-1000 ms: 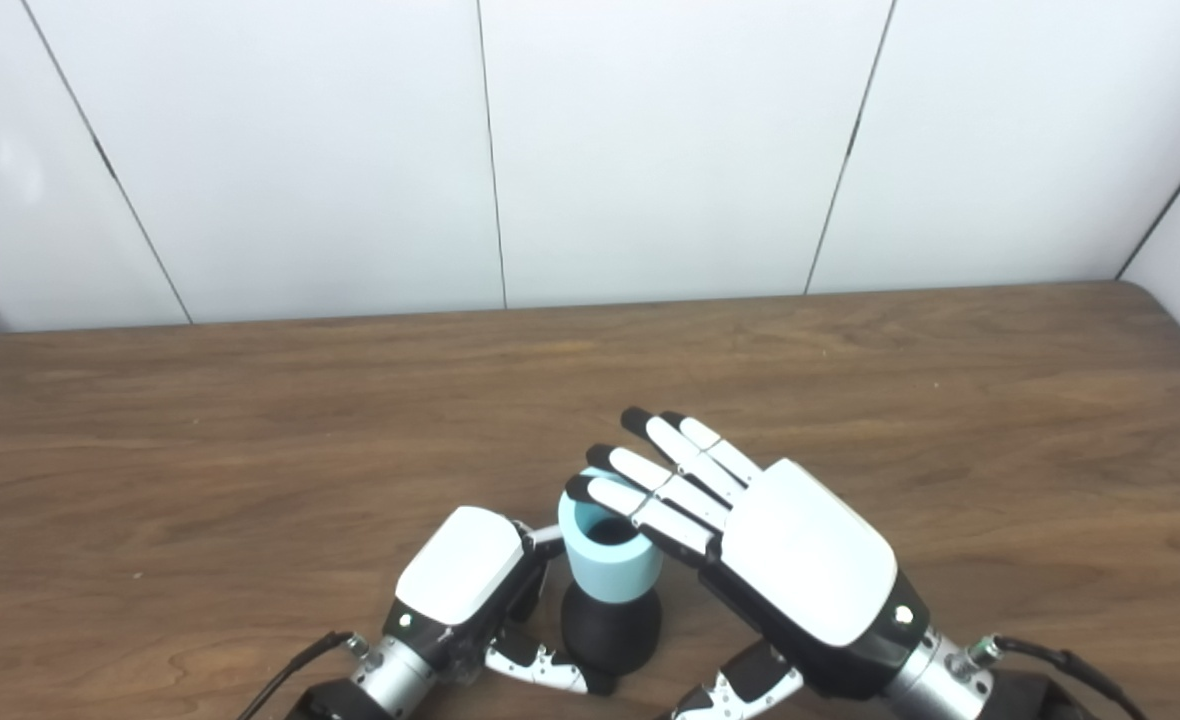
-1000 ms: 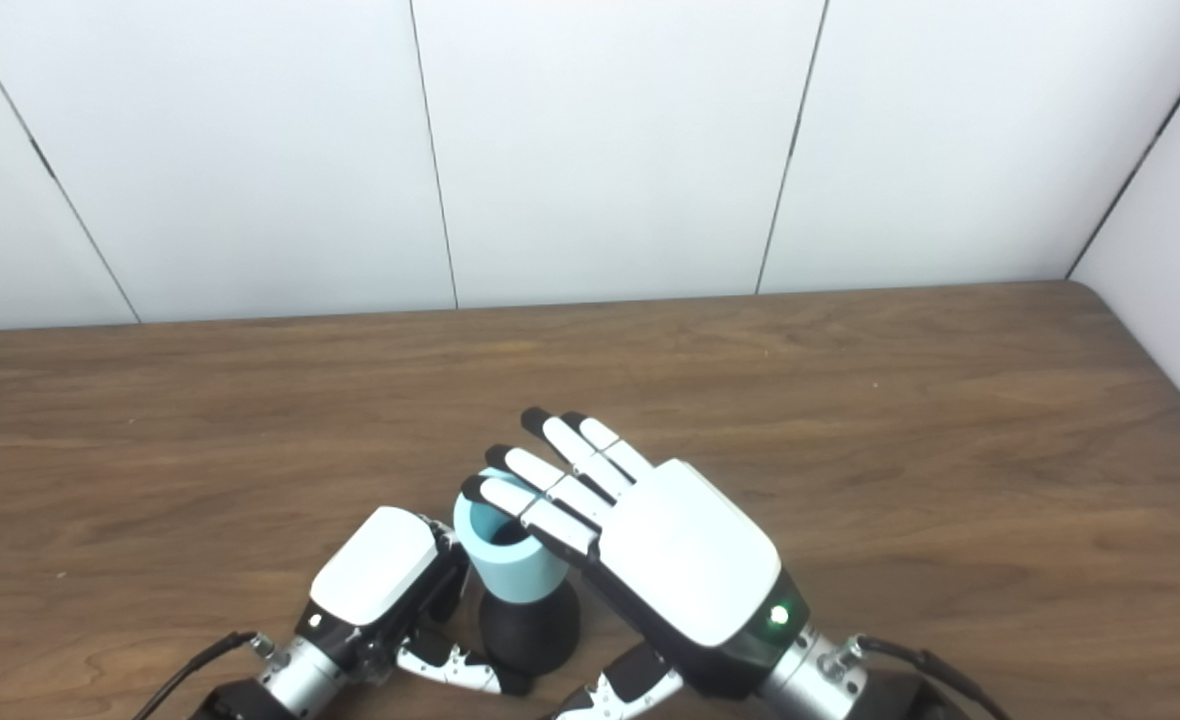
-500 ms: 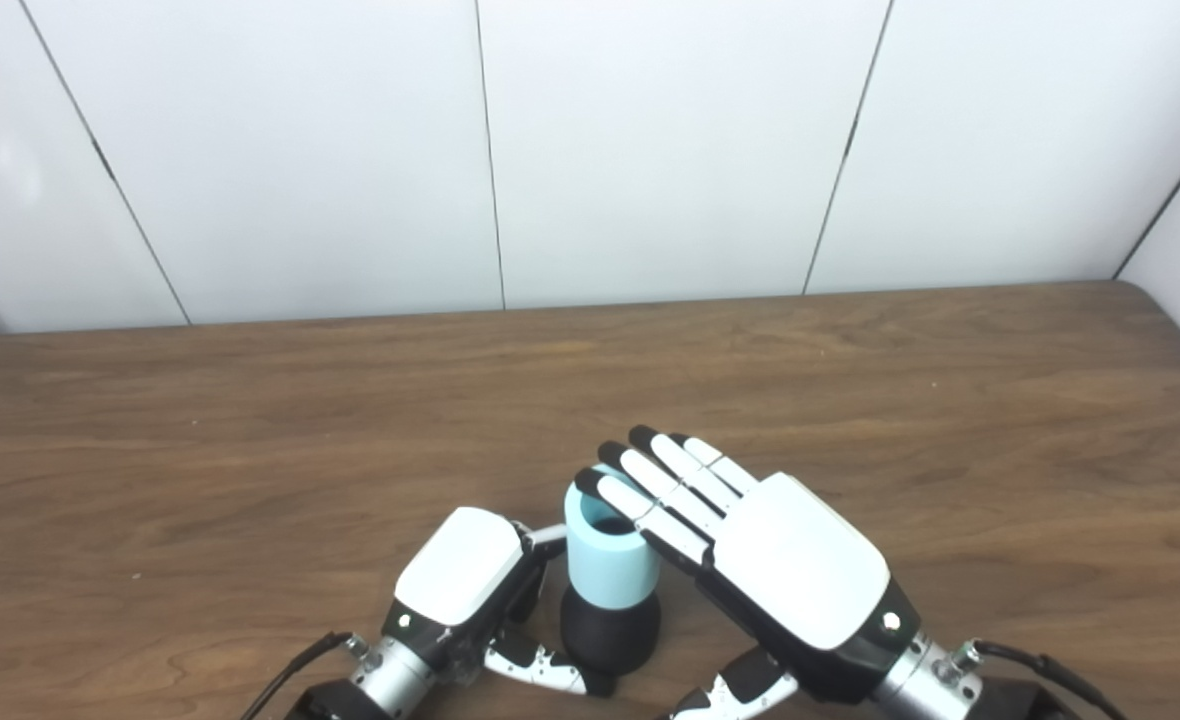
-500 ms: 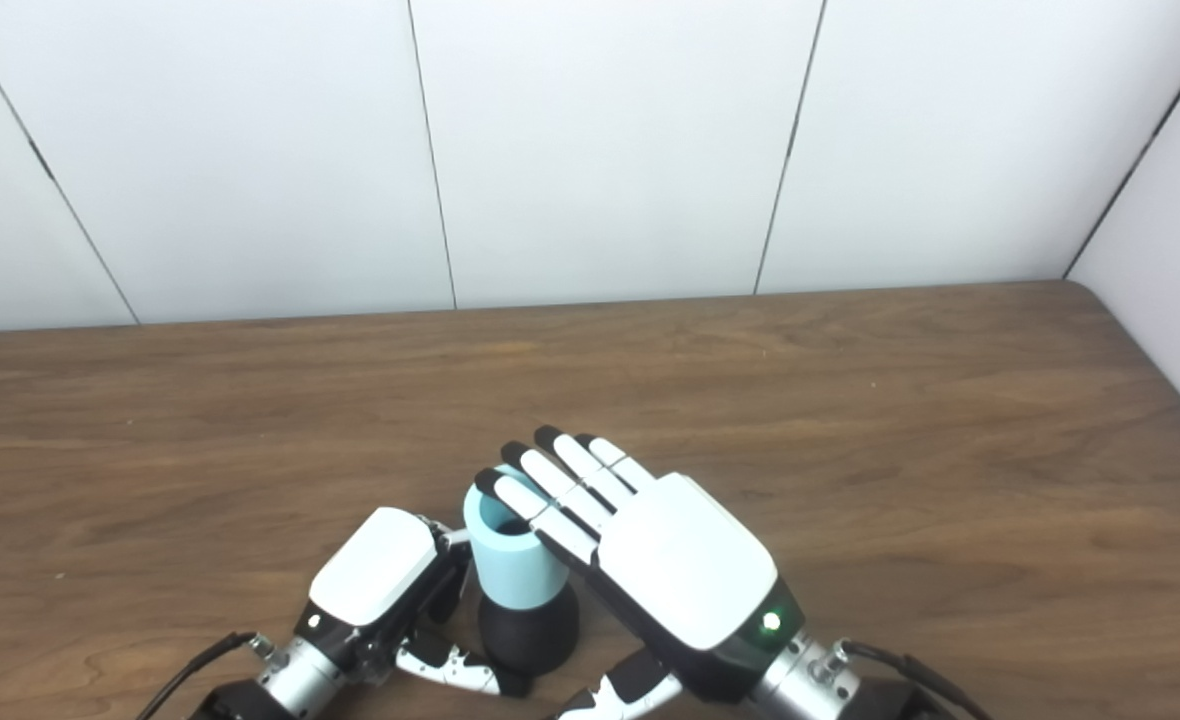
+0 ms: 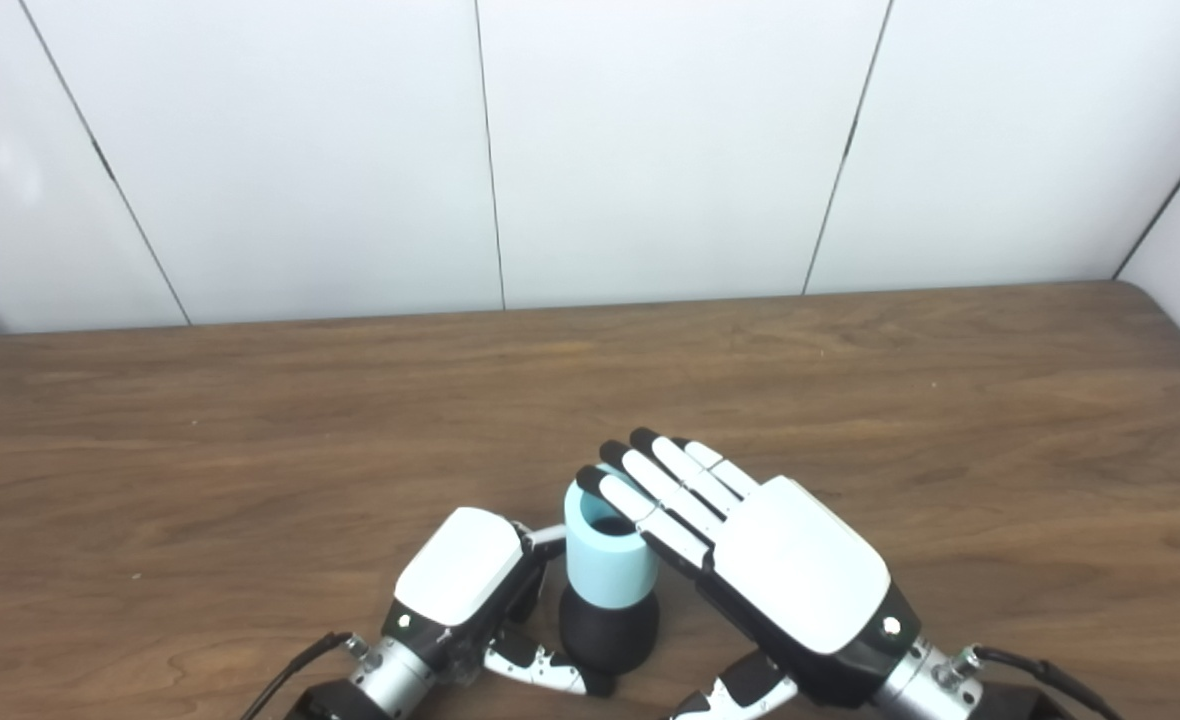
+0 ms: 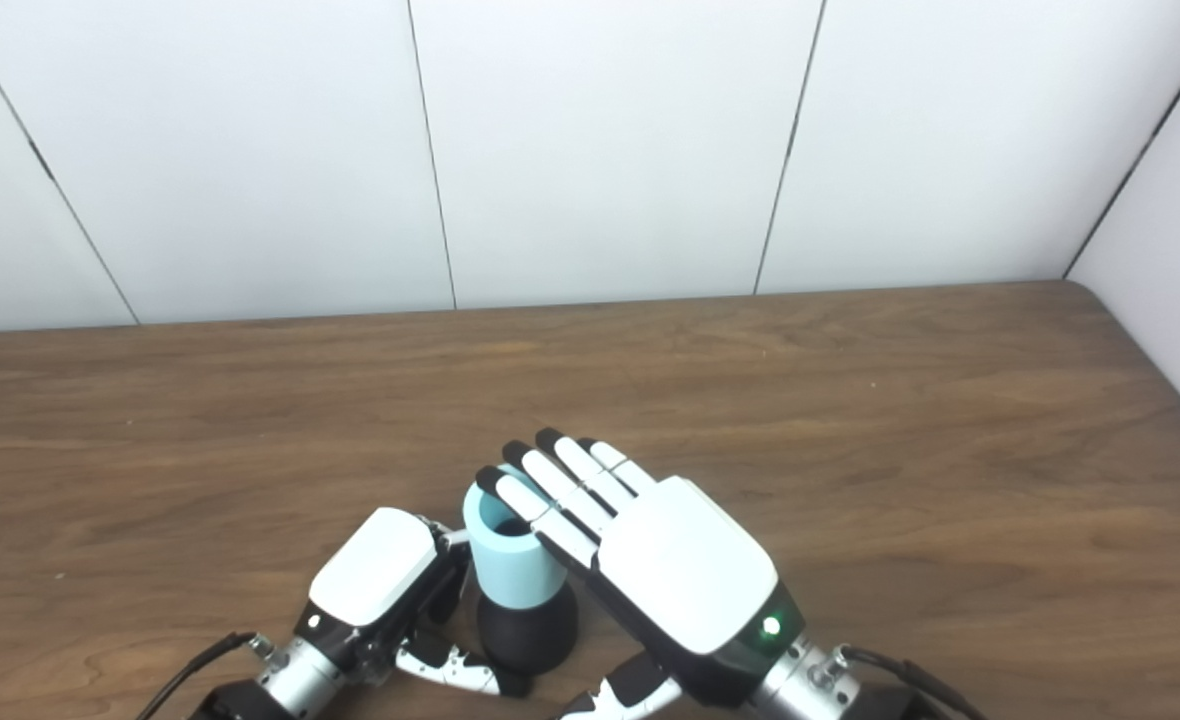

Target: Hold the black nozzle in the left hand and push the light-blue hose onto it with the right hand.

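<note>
We see each robot hand, left [image 5: 460, 580] and right [image 5: 800, 575], with a glossy white back shell, black-tipped white fingers [image 5: 650, 480], silver wrists, black cables and a small green light.

Brown wooden table [image 5: 250, 430] with visible grain, reaching back to the white wall panels. Near the front edge the left hand holds a black nozzle [image 5: 608, 632] – upright, with a light-blue hose [image 5: 607, 560] on its top.
</note>
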Controlling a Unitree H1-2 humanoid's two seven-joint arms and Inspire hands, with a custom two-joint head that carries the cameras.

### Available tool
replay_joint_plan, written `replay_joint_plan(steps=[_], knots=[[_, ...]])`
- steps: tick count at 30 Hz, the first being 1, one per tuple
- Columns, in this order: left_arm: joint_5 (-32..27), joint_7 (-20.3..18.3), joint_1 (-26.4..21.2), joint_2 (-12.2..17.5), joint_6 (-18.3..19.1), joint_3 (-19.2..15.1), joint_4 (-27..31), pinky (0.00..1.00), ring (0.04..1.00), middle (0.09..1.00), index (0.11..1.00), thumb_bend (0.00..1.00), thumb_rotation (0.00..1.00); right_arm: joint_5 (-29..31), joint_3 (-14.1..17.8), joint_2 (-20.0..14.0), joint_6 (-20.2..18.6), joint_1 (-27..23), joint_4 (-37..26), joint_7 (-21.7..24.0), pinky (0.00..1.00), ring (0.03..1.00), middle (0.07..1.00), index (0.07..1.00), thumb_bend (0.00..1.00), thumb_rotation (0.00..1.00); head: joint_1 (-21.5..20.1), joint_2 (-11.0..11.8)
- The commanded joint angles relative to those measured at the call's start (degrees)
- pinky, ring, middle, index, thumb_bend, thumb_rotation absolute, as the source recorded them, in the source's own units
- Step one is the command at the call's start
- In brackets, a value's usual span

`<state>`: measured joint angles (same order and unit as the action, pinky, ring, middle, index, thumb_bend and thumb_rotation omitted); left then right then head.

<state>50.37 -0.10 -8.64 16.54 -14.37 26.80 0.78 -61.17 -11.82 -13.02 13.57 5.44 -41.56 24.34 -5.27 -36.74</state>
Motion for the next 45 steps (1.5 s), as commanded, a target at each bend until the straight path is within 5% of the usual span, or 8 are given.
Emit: replay_joint_plan(steps=[1,27,38,45], knots=[[0.45,-1.5,1.4,0.56,0.25,0.64,-0.77,0.61,0.625,0.656,0.652,1.0,0.46,-0.49,-0.28,-1.36,-0.08,1.51,1.51,2.24,0.95,1.0,0.989,0.948,0.92,0.8,-0.01,-0.03],[0.42,-1.55,1.47,0.71,0.22,0.59,-0.72,0.62,0.627,0.658,0.656,1.0,0.47,-1.02,-2.28,-1.77,0.28,3.88,1.34,1.53,0.86,0.991,0.924,0.871,0.92,0.78,-0.04,-0.15],[0.74,-1.26,1.63,0.6,0.28,0.62,-0.83,0.62,0.626,0.656,0.65,1.0,0.46,-3.51,-2.63,-1.38,0.31,4.88,1.67,1.15,0.9,1.0,0.996,0.967,0.87,0.78,0.25,0.43],[0.66,-1.21,1.63,0.6,0.24,0.62,-1.08,0.62,0.627,0.657,0.65,1.0,0.46,-10.23,-3.87,-0.5,1.91,7.2,4.0,-6.81,0.92,1.0,1.0,0.996,0.73,0.76,0.23,0.7]])
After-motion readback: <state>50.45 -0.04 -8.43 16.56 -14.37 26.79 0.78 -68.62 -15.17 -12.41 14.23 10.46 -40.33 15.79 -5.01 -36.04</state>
